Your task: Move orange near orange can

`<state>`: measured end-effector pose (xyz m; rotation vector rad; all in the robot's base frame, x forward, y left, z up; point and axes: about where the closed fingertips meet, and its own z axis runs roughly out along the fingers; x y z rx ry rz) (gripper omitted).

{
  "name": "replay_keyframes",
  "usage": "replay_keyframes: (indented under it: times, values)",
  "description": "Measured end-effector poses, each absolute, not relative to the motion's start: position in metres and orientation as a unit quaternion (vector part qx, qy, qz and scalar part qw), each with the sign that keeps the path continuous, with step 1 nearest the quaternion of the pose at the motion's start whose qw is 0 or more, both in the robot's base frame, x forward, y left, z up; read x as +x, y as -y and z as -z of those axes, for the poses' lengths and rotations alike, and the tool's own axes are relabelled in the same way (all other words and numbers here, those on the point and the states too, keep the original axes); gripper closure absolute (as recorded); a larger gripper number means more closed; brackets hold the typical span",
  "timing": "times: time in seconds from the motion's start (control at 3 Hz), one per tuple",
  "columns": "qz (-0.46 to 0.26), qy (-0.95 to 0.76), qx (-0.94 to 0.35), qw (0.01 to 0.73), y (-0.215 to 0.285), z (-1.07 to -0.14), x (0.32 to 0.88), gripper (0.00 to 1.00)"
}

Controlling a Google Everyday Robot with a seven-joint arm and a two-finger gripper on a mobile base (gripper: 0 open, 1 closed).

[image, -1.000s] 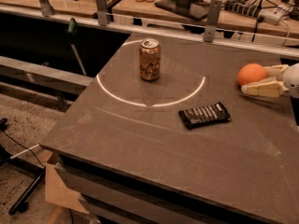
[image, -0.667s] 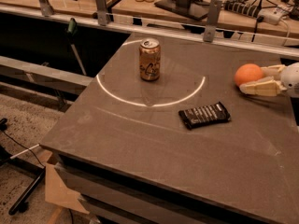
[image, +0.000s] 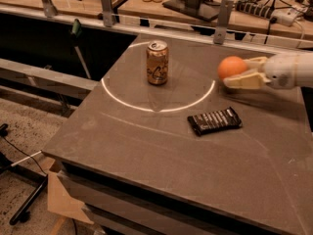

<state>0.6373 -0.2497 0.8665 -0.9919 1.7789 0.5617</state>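
Observation:
The round orange (image: pixel 231 67) is held above the table at the right, with my gripper (image: pixel 239 71) shut on it. The cream fingers (image: pixel 246 80) reach in from the right edge and clasp the fruit top and bottom. The orange can (image: pixel 157 62) stands upright on the table's far middle, gold with a silver top and dark script. A wide stretch of tabletop separates the orange from the can, which is to its left.
A flat black snack bar wrapper (image: pixel 214 121) lies on the dark table (image: pixel 146 146) below the gripper. A bright ring of light (image: pixel 156 102) curves around the can. Metal posts (image: pixel 222 13) and a rail run behind the table; floor drops off at left.
My gripper has lifted the orange off the table and carried it left, toward the can. The can and wrapper have not moved.

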Motion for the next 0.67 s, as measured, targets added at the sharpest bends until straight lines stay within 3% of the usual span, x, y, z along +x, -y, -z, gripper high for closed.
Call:
replay_keyframes:
  times: [0.67]
  values:
    - [-0.287,-0.718,-0.458,0.439,0.153,-0.857,0.628,1.00]
